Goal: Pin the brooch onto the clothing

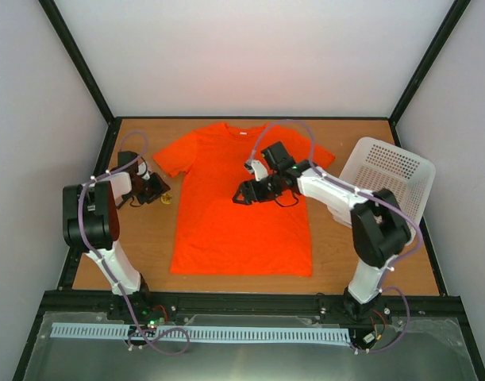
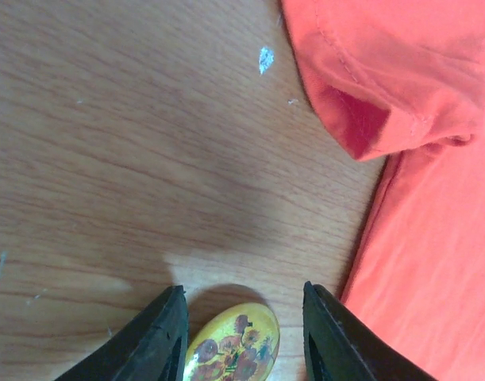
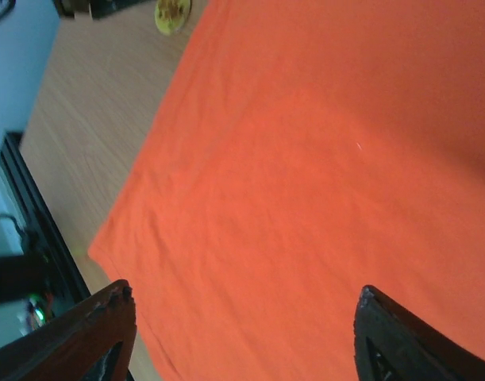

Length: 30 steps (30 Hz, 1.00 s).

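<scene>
Two claws, both open. Left claw (image 2: 242,292) low over wood table (image 2: 107,159), fingers spread, one each side of brooch (image 2: 232,349), not squeezing it. Cannot tell if finger touches it. Brooch yellow with flower picture, lies flat on table, just beside orange shirt (image 2: 433,238), near sleeve. Right claw (image 3: 242,294) spread wide over shirt, holds nothing.

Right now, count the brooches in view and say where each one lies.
1. The brooch lies on the wooden table, straddled by the open left gripper, close beside the orange T-shirt. None shows on the shirt; any under the fabric would be hidden.
</scene>
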### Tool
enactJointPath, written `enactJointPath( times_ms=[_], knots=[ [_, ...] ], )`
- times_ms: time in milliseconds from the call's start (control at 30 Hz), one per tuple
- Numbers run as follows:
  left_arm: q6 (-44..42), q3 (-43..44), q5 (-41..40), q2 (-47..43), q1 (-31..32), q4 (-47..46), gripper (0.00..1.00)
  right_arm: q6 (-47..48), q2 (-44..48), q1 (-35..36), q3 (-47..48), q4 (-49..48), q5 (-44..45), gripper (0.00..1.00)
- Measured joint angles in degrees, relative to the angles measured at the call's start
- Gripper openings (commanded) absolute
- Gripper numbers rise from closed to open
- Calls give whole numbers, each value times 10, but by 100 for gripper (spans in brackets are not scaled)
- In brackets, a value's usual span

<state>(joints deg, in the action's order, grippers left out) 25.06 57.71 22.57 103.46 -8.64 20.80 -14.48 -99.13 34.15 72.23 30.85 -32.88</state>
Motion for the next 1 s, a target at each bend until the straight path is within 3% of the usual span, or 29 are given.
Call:
enactJointPath(
  times_ms=[100,233,400,567,733,1000],
  knots=[
    [-13,3,2,1,0,4,46,-38,-67,14,49,-46,-24,58],
    [-27,7,7,0,0,14,50,-107,-178,41,146,-115,-49,51],
    [-34,8,28,-1,-21,31,49,-186,-304,86,284,-172,-62,37],
    [-37,8,63,4,-53,37,47,-231,-421,131,447,-170,-64,18],
    [-38,3,83,6,-57,31,44,-256,-487,148,521,-138,-48,11],
    [-46,-11,115,6,-57,22,43,-265,-533,139,558,-84,-10,10]
  ],
)
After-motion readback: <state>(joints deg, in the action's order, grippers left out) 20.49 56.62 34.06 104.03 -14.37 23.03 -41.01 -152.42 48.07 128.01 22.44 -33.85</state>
